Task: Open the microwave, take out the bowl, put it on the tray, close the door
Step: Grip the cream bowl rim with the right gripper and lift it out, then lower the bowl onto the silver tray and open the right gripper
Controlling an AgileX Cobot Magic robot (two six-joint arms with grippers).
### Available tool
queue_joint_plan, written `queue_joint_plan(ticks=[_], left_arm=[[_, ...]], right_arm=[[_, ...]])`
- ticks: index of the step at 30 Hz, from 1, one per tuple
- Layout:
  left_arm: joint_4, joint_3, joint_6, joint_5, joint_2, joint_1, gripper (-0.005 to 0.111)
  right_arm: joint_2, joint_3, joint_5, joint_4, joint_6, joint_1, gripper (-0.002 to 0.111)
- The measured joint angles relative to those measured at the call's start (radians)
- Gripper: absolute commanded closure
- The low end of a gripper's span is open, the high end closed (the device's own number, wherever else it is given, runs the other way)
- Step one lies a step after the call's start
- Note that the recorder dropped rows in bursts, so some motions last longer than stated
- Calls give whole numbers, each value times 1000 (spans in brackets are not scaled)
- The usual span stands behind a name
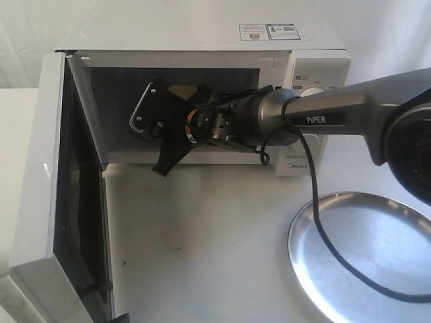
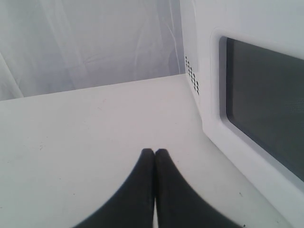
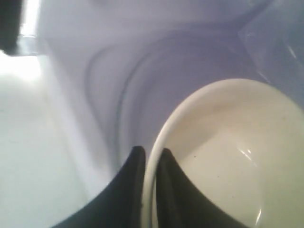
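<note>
On the left the door (image 1: pixel 40 202) stands swung wide open. The left fingers (image 2: pixel 145 166) are pressed together with nothing between them, well above the table (image 2: pixel 71 142) and just beside the door's windowed face. In the middle the microwave (image 1: pixel 202 33) gapes open, and the right arm (image 1: pixel 323 111) reaches deep into it. The bowl (image 3: pixel 228 156) sits inside the cavity; the exterior view hides it behind the arm. The right fingers (image 3: pixel 130 180) are drawn narrow on its rim, one outside the wall and one inside, pinching the near edge.

The bowl looks like glazed ceramic or hard plastic: stiff, smooth, probably slippery and fairly light, and it may chip if knocked. A pinch on the rim seems the sensible hold, since the body looks too wide to span. Held by one edge it will likely want to sag on the far side, so it calls for a gentle, level lift that clears the cavity's front lip. To the right the tray (image 1: pixel 377 256) lies on the table with no bowl on it yet, wide enough for an easy set-down
</note>
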Motion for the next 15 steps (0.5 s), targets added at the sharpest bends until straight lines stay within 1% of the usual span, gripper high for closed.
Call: queue_joint_plan(ticks=[4, 9, 11, 13, 15], left_arm=[[0, 0, 0, 0, 0, 0, 107], [0, 0, 0, 0, 0, 0, 107], [0, 0, 0, 0, 0, 0, 107], [0, 0, 0, 0, 0, 0, 107], [0, 0, 0, 0, 0, 0, 107]], right_arm=[[-119, 120, 47, 4, 83, 66, 108], [-366, 326, 88, 28, 181, 158, 108], [-478, 416, 181, 57, 246, 193, 108], [-581, 511, 348, 70, 312, 216, 108], [-655, 603, 465, 72, 370, 220, 108]])
